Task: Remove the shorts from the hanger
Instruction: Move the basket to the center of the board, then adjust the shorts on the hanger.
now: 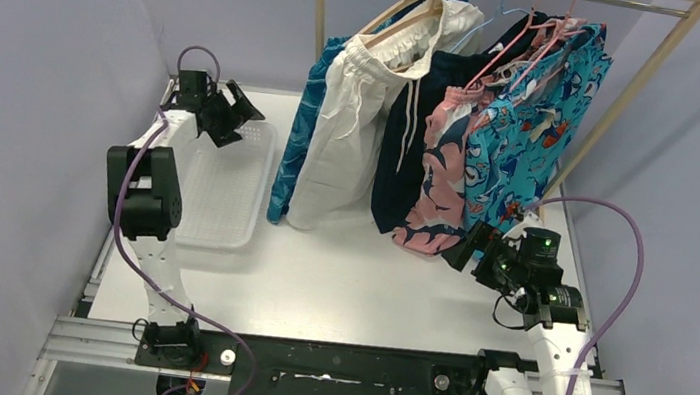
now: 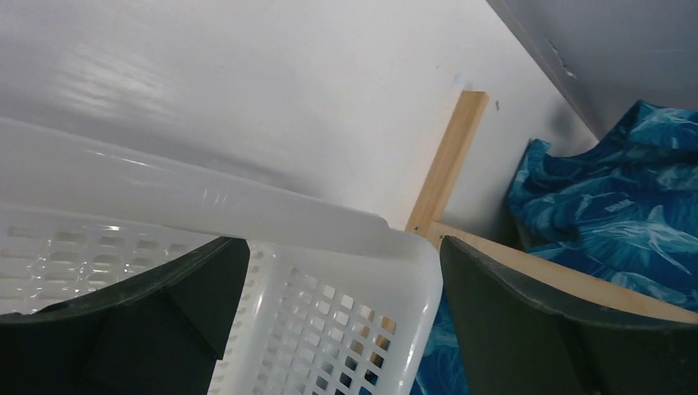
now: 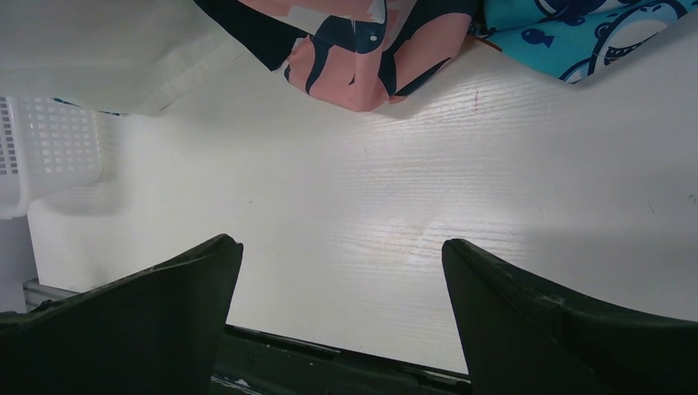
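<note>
Teal cartoon-print shorts (image 1: 534, 145) hang at the right end of the wooden rack (image 1: 320, 3), and leftward come the pink-and-navy floral shorts (image 1: 437, 193), plain navy shorts (image 1: 402, 164), white drawstring shorts (image 1: 348, 142) and blue leaf-pattern shorts (image 1: 296, 141), all on hangers with hems near the white table (image 1: 346, 278). The left gripper (image 1: 233, 115), jaws wide apart and empty, hovers over the far end of the white perforated basket (image 1: 225, 197). The right gripper (image 1: 467, 246), equally spread and empty, sits low near the floral and teal hems.
</note>
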